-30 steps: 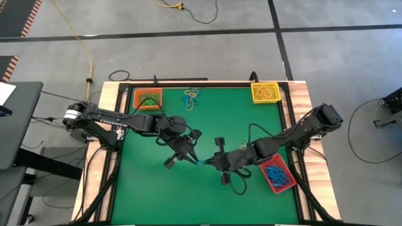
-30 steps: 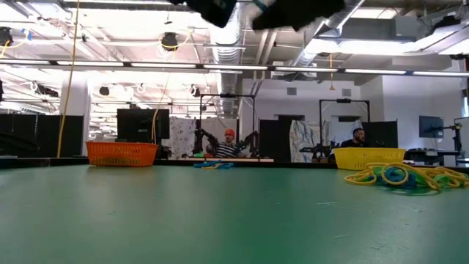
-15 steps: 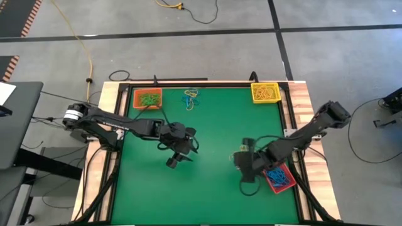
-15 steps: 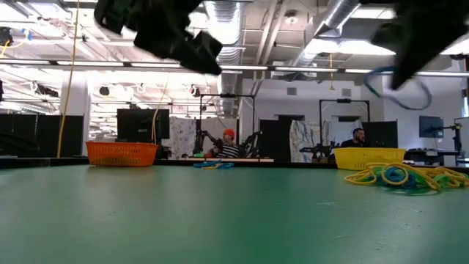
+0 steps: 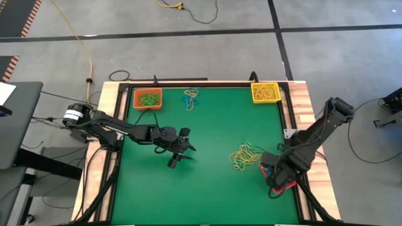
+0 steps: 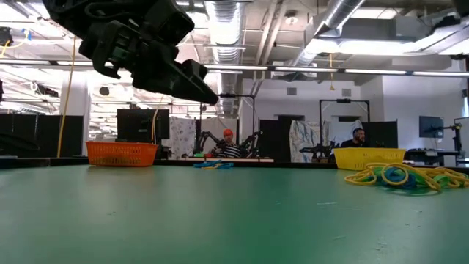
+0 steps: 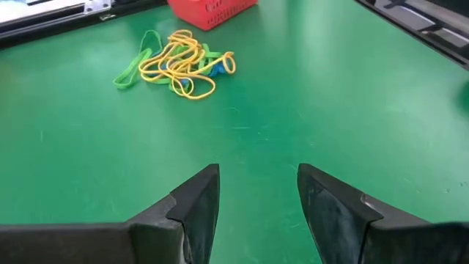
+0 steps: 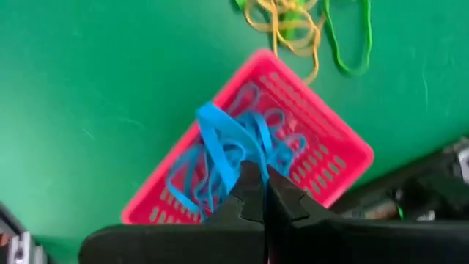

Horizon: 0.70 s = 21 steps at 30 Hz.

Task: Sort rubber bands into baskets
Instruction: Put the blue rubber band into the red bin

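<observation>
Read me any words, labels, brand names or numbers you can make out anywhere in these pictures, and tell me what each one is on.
No text can be read in any view.
The orange basket, yellow basket and red basket show only plain plastic mesh.
The left gripper and right gripper carry no visible marking.
Any signs in the room behind the table in the low view are too small to read.

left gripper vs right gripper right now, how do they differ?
The left gripper is open and empty; the right gripper is shut on a blue rubber band. The left gripper hangs over bare green table; the right gripper hangs above the red basket. Both are dark two-finger grippers.
</observation>
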Available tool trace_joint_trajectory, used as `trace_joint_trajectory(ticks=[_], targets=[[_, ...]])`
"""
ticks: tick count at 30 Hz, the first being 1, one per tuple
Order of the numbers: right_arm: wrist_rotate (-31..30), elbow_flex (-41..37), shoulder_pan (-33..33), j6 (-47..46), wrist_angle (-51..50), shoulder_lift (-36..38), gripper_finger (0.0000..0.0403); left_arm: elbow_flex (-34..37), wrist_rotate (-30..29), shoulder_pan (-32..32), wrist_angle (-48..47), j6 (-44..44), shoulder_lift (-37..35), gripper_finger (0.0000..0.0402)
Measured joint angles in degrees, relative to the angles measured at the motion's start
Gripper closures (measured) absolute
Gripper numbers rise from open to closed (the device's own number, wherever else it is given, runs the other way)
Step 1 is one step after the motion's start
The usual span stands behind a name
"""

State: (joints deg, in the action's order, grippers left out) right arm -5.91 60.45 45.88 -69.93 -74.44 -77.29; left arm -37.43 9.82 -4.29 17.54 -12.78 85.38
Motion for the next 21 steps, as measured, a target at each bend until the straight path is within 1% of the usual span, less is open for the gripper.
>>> trace_joint_trajectory(ticks=[5, 11, 16, 21], targets=[[1.7, 0.0, 3.4, -6.7, -3.7, -2.9, 0.0377, 0.0, 0.0, 0.0, 0.1, 0.6, 0.0, 0.0226], [4.6, 0.0, 5.5, -10.1, -3.8, -6.4, 0.0377, 0.0, 0.0, -0.1, 0.0, 2.0, 0.0, 0.0226], [4.7, -0.4, 6.6, -12.1, -2.7, -8.3, 0.0373, 0.0, 0.0, -0.3, 0.0, 2.1, 0.0, 0.0226], [4.8, -4.7, 7.5, -15.2, 2.2, -8.1, 0.0354, 0.0, 0.0, -0.3, 0.0, 2.9, 0.0, 0.0226]])
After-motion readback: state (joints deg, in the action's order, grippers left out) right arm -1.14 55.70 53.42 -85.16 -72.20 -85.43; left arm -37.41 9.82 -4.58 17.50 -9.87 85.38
